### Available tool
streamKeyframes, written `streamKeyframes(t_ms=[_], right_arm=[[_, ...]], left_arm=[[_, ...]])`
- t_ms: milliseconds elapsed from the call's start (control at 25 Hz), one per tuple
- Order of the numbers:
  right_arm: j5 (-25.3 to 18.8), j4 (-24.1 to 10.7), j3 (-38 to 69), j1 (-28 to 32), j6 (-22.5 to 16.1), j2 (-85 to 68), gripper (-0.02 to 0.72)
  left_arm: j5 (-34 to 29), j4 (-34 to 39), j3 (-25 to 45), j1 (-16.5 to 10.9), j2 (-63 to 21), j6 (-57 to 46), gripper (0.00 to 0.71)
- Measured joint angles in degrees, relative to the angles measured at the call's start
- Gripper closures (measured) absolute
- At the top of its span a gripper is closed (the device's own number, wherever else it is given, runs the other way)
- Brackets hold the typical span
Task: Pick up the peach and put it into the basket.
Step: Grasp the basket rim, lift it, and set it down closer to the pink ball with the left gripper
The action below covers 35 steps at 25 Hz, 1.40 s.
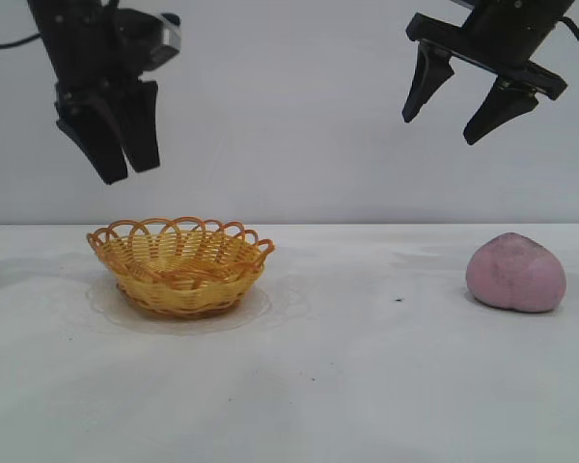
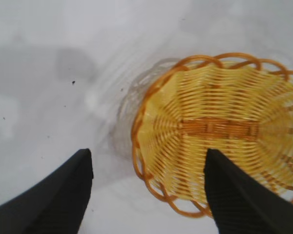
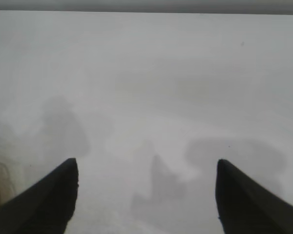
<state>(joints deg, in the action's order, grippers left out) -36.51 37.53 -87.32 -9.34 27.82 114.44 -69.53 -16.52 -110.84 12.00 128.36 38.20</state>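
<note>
The left gripper [image 1: 121, 164] hangs in the air above the basket's [image 1: 180, 265] left edge, pointing steeply down; its 2 fingers [image 2: 58, 200] are spread apart with nothing between them. In the left wrist view 1 finger lies over the bare table [image 2: 49, 97] beside the basket [image 2: 219, 131] and the other over the weave. The basket sits on the white table [image 1: 347, 386], a shallow oval of yellow weave with an orange looped rim, and it holds nothing. Well to the right of the basket, the right gripper [image 1: 454, 121] hangs high, angled down, its 2 fingers [image 3: 49, 200] spread wide and holding nothing. The peach [image 1: 516, 273], a dull pink lump, rests on the table far to the right of the basket, below that gripper.
</note>
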Motion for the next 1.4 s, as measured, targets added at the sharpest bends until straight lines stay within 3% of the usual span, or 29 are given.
streamKeyframes(t_ms=[280,560,640,680,760,960,1000,1400], right_arm=[[0.0,-0.7,0.0,0.0,0.0,0.0,0.186],[0.0,-1.7,0.0,0.0,0.0,0.0,0.186],[0.0,-1.7,0.0,0.0,0.0,0.0,0.186],[0.0,-1.8,0.0,0.0,0.0,0.0,0.186],[0.0,-1.9,0.0,0.0,0.0,0.0,0.186],[0.0,-2.2,0.0,0.0,0.0,0.0,0.186],[0.0,-2.2,0.0,0.0,0.0,0.0,0.186],[0.0,-2.5,0.0,0.0,0.0,0.0,0.186]], left_arm=[[-0.4,4.2,-1.4,3.3,4.0,-0.5,0.279],[-0.4,6.9,-2.0,3.6,7.8,-0.9,0.279],[-0.4,7.0,-2.0,3.6,8.3,-1.4,0.429],[-0.4,7.0,-2.1,3.6,8.4,-1.7,0.536],[-0.4,6.0,-2.2,3.6,8.4,-3.0,0.639],[-1.0,5.4,-2.3,3.6,6.8,-7.7,0.639],[-1.0,5.1,-2.3,3.6,6.2,-9.5,0.71],[-0.7,-4.1,-2.3,1.6,0.6,-27.1,0.71]])
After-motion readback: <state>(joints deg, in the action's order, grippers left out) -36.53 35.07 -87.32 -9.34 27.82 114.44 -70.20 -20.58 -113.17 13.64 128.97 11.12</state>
